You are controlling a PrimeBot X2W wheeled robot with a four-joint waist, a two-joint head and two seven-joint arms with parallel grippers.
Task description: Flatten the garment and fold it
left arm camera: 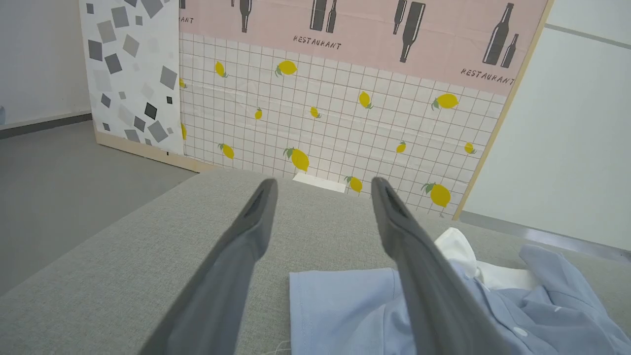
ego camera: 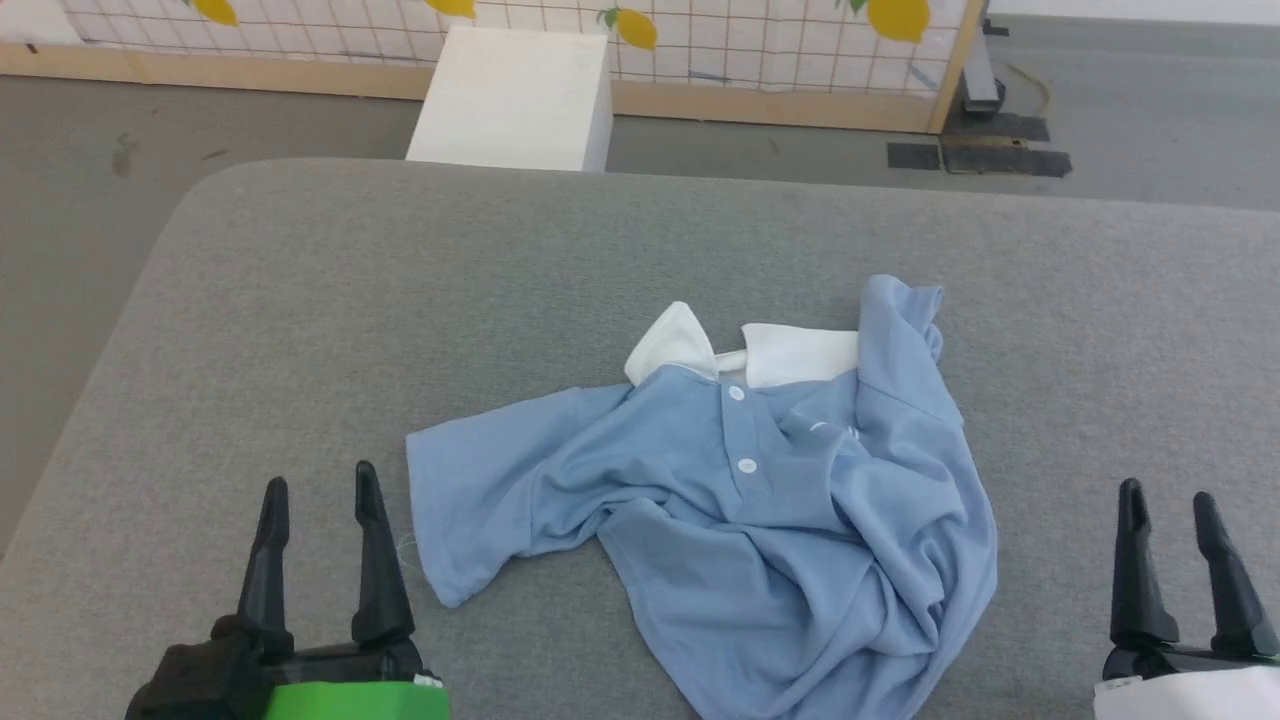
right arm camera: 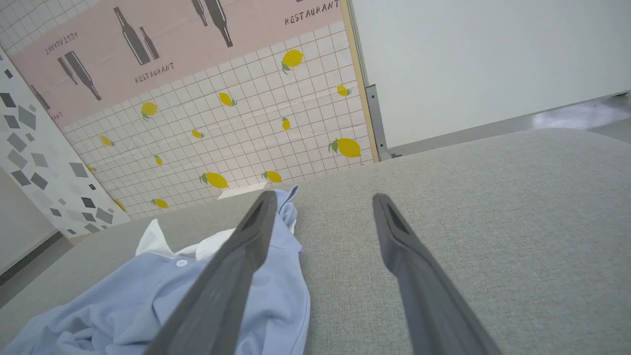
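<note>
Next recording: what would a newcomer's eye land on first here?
A crumpled light blue polo shirt lies in the middle of the grey cushioned surface, white collar at its far edge. The left hand and right hand sit open on the near side, flanking it, touching nothing. A lemon-print screen stands behind.

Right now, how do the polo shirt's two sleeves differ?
On the polo shirt, the sleeve by the left hand lies spread flat on the grey fabric surface; the sleeve toward the right hand is flipped up and bunched beside the white collar. The first shows its full outline; the second is creased. Both are light blue and unheld.
</note>
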